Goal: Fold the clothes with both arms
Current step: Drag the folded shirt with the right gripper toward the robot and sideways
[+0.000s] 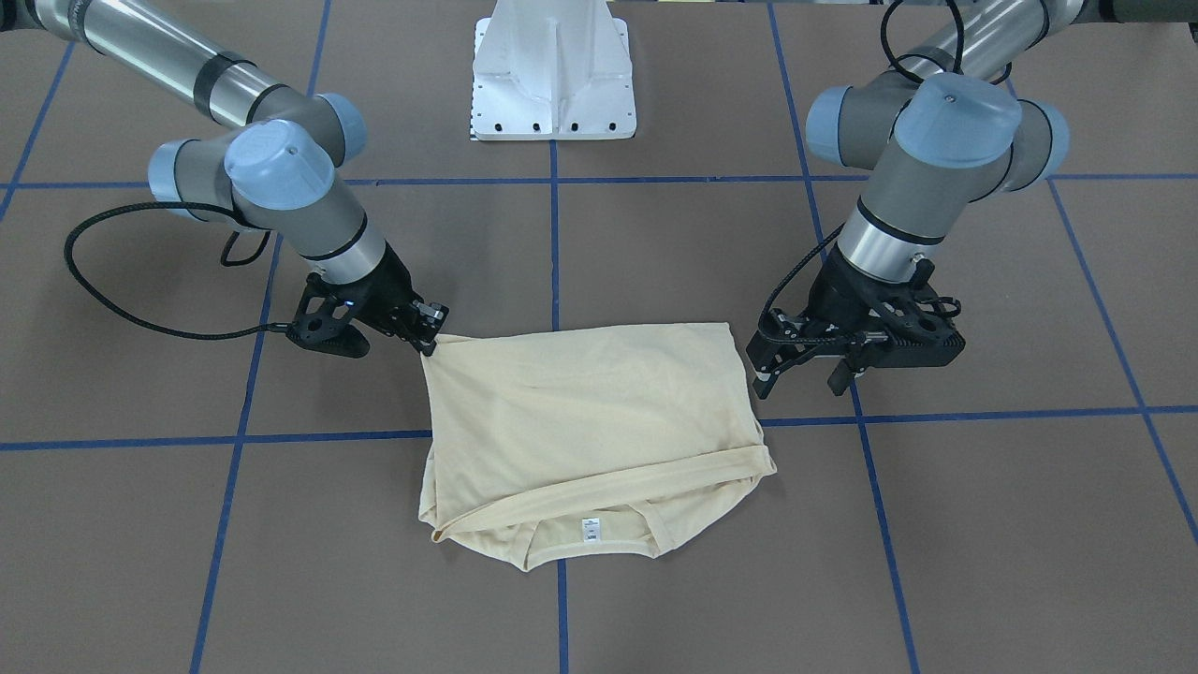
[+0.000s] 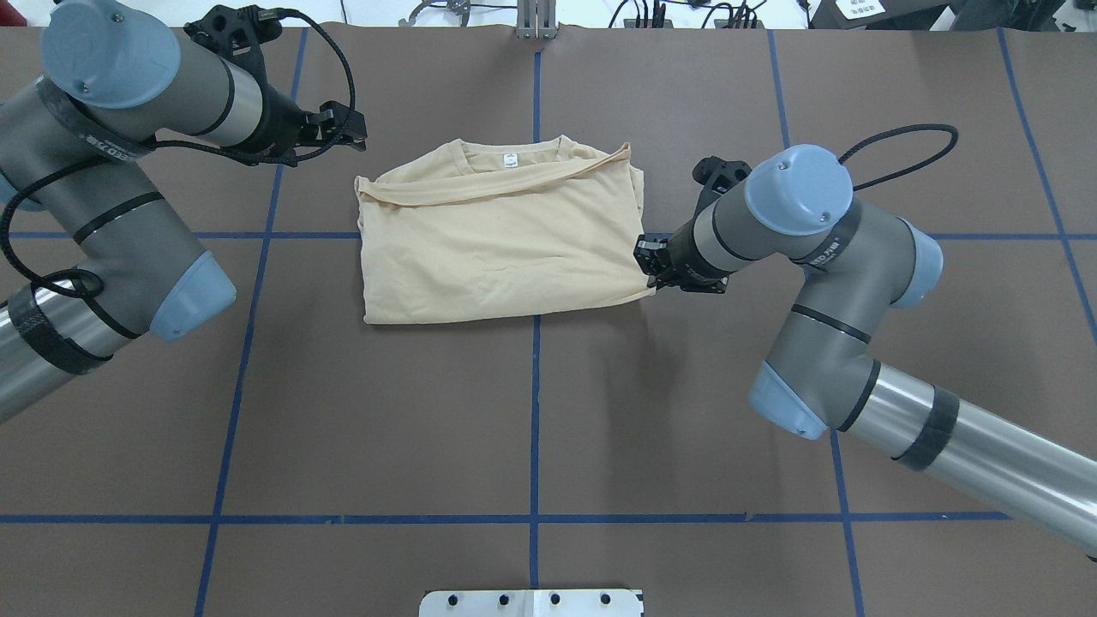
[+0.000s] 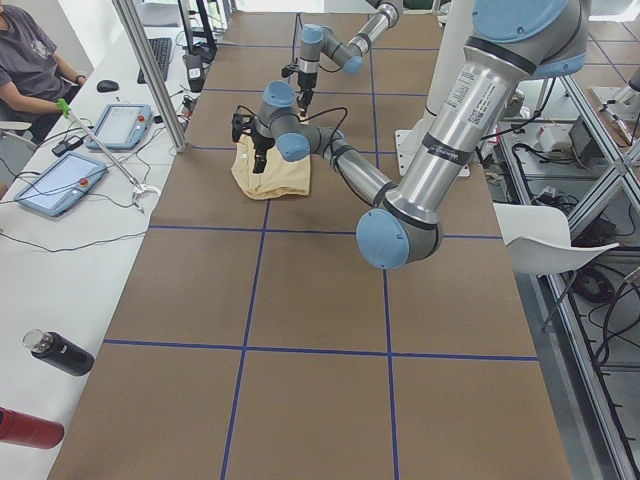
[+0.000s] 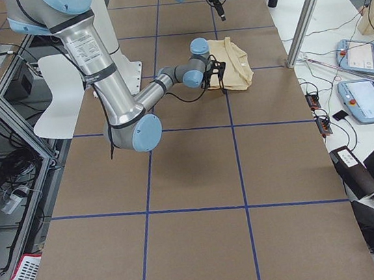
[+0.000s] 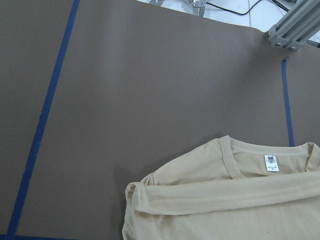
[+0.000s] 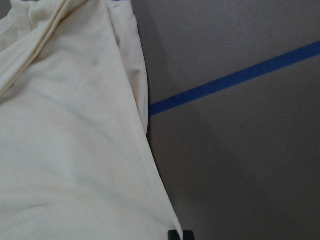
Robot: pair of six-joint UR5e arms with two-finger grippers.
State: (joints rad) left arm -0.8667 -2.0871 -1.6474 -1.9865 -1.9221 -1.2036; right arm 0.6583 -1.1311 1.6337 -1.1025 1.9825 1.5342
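Working table (image 2: 548, 411): brown, gridded with blue tape (image 2: 536, 386).
Shirt (image 2: 501, 257): cream, folded into a rectangle, mid-table.
My right gripper (image 2: 649, 272): clamped onto the shirt's near right corner.
My left gripper (image 1: 801, 376): jaws spread, empty, near the shirt's left edge.
Neck label (image 1: 590, 529): white, inside the collar.

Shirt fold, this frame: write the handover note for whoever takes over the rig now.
Left gripper: open, empty, clear of the shirt.
Right gripper: shut on the shirt's robot-side corner, which is drawn to a point.
Done: shirt lies on the table, folded to a rough rectangle, neck label at the far edge.
Left to do: release that corner; probably one more fold.
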